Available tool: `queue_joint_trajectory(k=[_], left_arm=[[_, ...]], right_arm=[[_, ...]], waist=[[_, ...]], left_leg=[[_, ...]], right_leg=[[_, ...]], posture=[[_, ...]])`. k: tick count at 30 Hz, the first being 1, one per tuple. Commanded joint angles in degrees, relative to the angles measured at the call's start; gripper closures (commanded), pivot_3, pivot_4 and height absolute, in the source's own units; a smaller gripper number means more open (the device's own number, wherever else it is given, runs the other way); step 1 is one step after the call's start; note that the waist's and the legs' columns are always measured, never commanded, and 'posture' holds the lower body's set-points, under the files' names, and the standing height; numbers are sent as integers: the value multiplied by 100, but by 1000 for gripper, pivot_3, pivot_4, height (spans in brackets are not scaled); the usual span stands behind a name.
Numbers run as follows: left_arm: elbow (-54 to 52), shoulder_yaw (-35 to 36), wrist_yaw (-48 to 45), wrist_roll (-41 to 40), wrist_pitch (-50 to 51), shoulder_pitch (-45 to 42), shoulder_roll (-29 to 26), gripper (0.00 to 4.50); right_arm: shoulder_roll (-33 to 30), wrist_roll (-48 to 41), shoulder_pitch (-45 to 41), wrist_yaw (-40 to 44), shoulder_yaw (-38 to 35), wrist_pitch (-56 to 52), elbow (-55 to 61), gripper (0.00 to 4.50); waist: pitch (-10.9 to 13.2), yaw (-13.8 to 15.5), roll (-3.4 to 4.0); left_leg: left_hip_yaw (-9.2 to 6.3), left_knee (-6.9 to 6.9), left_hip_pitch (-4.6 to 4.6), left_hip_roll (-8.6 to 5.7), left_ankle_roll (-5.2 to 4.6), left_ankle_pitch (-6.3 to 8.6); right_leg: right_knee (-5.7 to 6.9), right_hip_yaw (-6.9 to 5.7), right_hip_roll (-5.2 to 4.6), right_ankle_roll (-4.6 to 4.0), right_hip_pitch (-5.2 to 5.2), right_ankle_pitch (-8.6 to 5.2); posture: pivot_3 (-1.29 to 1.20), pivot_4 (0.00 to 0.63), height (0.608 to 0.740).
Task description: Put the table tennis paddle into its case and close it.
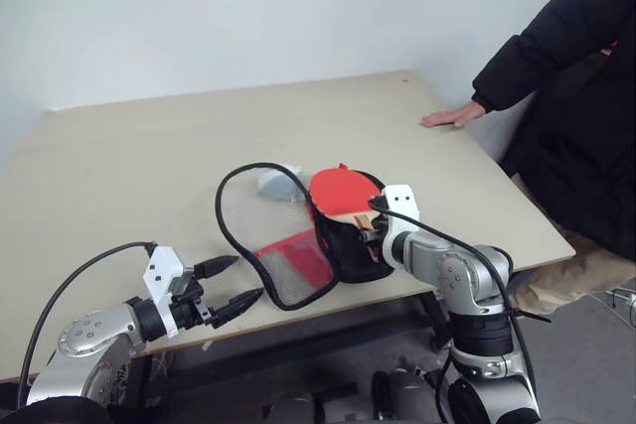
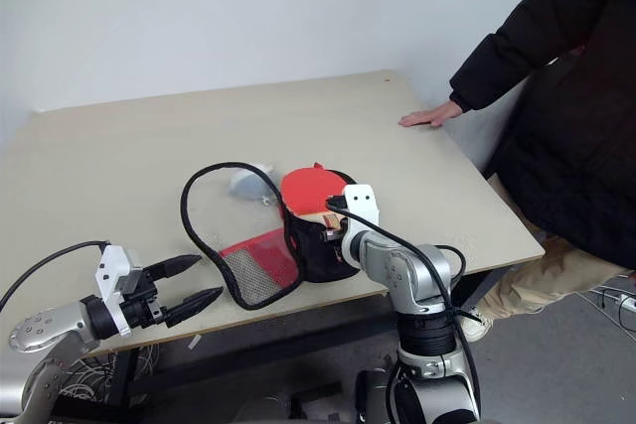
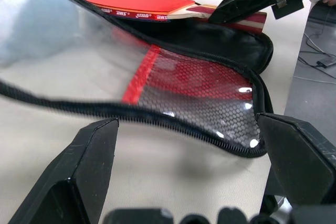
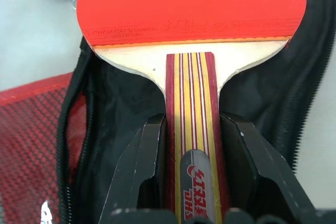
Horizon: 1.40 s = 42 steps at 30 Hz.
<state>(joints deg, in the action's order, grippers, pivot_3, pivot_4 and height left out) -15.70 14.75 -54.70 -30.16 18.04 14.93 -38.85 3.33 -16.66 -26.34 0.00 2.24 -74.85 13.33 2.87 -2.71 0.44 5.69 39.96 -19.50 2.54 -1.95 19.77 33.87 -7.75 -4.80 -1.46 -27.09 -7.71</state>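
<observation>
There, the right gripper (image 4: 191, 145) reached down and leftward, its two fingers clamped on the striped handle of the table tennis paddle (image 1: 341, 193), whose red face lay over the black half of the case (image 1: 298, 245). The one case sprawled unzipped near the table (image 1: 129, 166) front edge, its mesh flap toward seven o'clock. The left gripper (image 1: 231, 283) hovered level at the case's eight o'clock, fingers spread wide, touching nothing. At two o'clock, a person's hand (image 1: 449, 118) rested flat. One grey-white lump (image 1: 277, 182) sat at eleven.
</observation>
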Motion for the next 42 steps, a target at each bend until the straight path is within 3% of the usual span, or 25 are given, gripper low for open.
queue_joint_trajectory(k=[1,20,22,28,29,33,38,42], left_arm=[[-103,101,0,-22,-123,-80,-9,0],[-52,88,20,9,-137,-159,12,0],[-41,85,27,17,-146,-163,16,0],[-46,70,63,35,-171,-158,36,0],[-47,76,73,37,-172,-155,38,0],[-17,151,65,23,-178,-139,-1,0],[75,414,1,-70,-123,-71,-125,0],[261,645,56,-109,-72,-137,-180,0]], right_arm=[[-52,83,-162,-56,-17,-7,385,3308],[445,382,-391,-218,18,-38,-393,3308],[538,423,-455,-260,11,-57,-496,2594],[539,518,-543,-245,5,-121,-680,1223],[452,507,-576,-178,-22,-126,-675,773],[-95,226,-718,484,33,-57,-521,18],[-1360,-501,-892,1931,174,-154,-34,18],[-2523,-747,-1056,3127,146,765,27,18]], waist=[[0,0,0],[-11,-17,-18],[-16,-28,-25],[-19,-14,-30],[-20,-20,-31],[-20,-8,-32],[-20,-16,-34],[-19,-14,-34]], left_leg=[[0,0,0,0,0,0],[8,1,3,0,0,-1],[12,2,6,1,-1,-1],[9,1,9,6,9,-7],[9,2,8,6,9,-7],[10,2,8,3,10,-7],[10,3,10,0,7,-6],[9,3,9,1,-14,6]], right_leg=[[0,0,0,0,0,0],[1,6,1,-18,1,12],[1,8,2,-22,1,15],[4,8,8,-26,1,17],[4,9,8,-26,1,17],[2,10,8,-27,2,17],[-2,12,7,-27,1,17],[-4,11,8,-27,2,16]], posture=[[0,0,740],[0,0,740],[0,0,740],[0,0,740],[0,0,740],[0,0,740],[0,0,740],[0,0,740]])
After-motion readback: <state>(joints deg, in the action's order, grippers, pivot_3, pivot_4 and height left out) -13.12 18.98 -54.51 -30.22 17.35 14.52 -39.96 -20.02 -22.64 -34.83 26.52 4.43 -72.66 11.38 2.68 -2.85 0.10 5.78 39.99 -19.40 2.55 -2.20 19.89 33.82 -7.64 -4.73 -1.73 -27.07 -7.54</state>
